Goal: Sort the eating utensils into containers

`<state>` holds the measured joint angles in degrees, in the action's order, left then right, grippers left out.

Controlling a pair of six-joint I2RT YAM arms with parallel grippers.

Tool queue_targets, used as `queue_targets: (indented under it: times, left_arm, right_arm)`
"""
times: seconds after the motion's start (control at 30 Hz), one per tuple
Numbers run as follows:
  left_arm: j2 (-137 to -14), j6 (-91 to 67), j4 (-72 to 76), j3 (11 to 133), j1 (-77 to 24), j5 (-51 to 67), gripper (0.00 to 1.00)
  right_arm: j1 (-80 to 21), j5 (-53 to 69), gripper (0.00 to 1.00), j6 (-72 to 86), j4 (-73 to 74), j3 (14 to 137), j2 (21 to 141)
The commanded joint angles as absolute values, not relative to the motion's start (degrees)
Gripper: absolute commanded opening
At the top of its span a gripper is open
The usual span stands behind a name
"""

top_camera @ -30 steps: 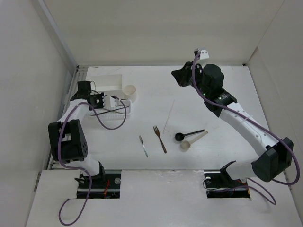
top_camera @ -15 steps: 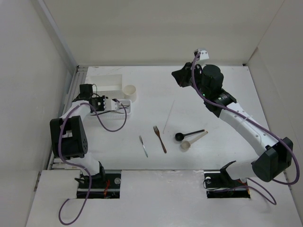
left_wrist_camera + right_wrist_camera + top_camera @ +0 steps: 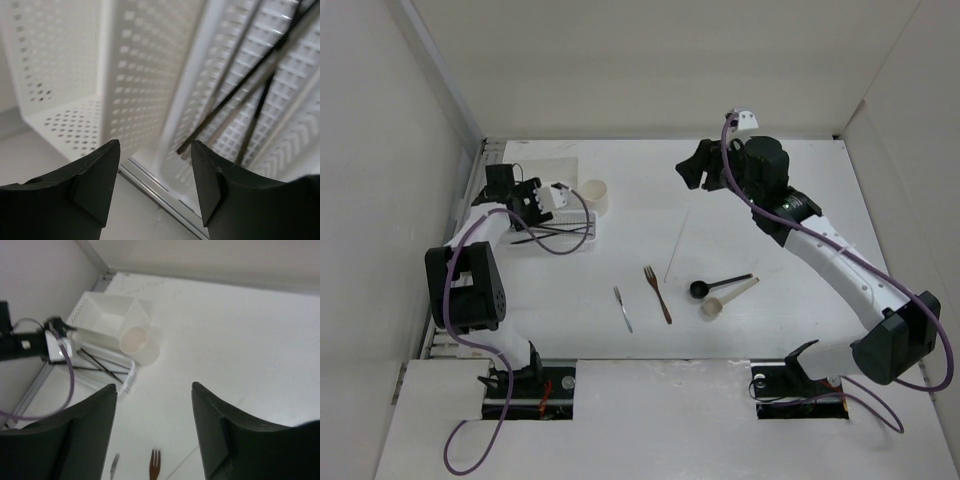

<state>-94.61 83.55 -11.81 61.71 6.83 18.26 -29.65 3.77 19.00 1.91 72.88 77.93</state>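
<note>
Dark and metallic chopsticks (image 3: 235,95) lie crossed in the slotted tray (image 3: 295,150), also seen from above as chopsticks (image 3: 556,231) in the tray (image 3: 590,236). My left gripper (image 3: 525,205) hovers open and empty at the tray's left end, its jaws (image 3: 155,141) apart beside the perforated box (image 3: 65,120). On the table lie a pale chopstick (image 3: 677,247), brown fork (image 3: 657,293), grey fork (image 3: 622,308), black spoon (image 3: 718,285) and beige spoon (image 3: 725,298). My right gripper (image 3: 692,168) hangs high, open and empty (image 3: 154,385), over the table's back.
The white box (image 3: 545,172) and round cup (image 3: 593,195) stand behind the tray at the back left. The right wrist view shows the cup (image 3: 135,342), box (image 3: 107,312), tray (image 3: 107,367), brown fork (image 3: 155,465) and grey fork (image 3: 114,464). White walls enclose the table.
Both grippers have opened. The left one has stayed over the tray, leaving dark chopsticks lying in the tray. The right gripper has barely moved.
</note>
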Motion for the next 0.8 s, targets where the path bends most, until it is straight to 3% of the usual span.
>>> queue_targets:
  times: [0.0, 0.07, 0.13, 0.27, 0.37, 0.47, 0.57, 0.63, 0.77]
  left_arm:
    - [-92.99, 71.51, -9.94, 67.92, 6.77, 17.24, 0.56]
    - [-92.46, 64.72, -9.41, 70.21, 6.16, 14.87, 0.57]
    - [-92.46, 54.04, -9.4, 74.25, 5.36, 9.16, 0.6]
    - [-91.85, 35.68, -6.69, 80.59, 3.96, -0.86, 0.75]
    - [-90.7, 23.68, -6.49, 83.75, 3.96, -6.15, 1.0]
    - [-88.25, 16.36, -12.11, 84.64, 3.96, -4.23, 1.0]
    - [-84.91, 10.31, -16.25, 83.07, 3.96, -4.22, 1.0]
    - [-81.93, 8.01, -16.79, 80.7, 3.96, -5.97, 1.0]
    - [-76.49, 6.5, -18.27, 74.19, 3.96, -10.19, 1.0]
  right_arm:
    - [-28.05, 3.33, 0.68, 17.06, 16.66, 78.29, 78.39]
    - [-28.04, 3.96, 0.9, 12.34, 23.7, 78.31, 79.54]
    - [-28.04, 3.96, 1.0, 9.42, 32.58, 78.31, 80.94]
    - [-28.04, 4.66, 1.0, -2.78, 46.21, 77.61, 85.42]
    - [-31.11, -1.22, 1.0, -11.76, 46.77, 76.38, 86.84]
    - [-31.64, -2.02, 1.0, -12.05, 40.0, 78.2, 88.76]
    - [-31.64, -5.86, 0.85, 3.99, 39.2, 84.26, 96.92]
    - [-31.64, -3.53, 0.65, 15.4, 38.24, 87.8, 102.36]
    - [-33.92, -5.17, 0.64, 27.12, 34.72, 90.34, 109.74]
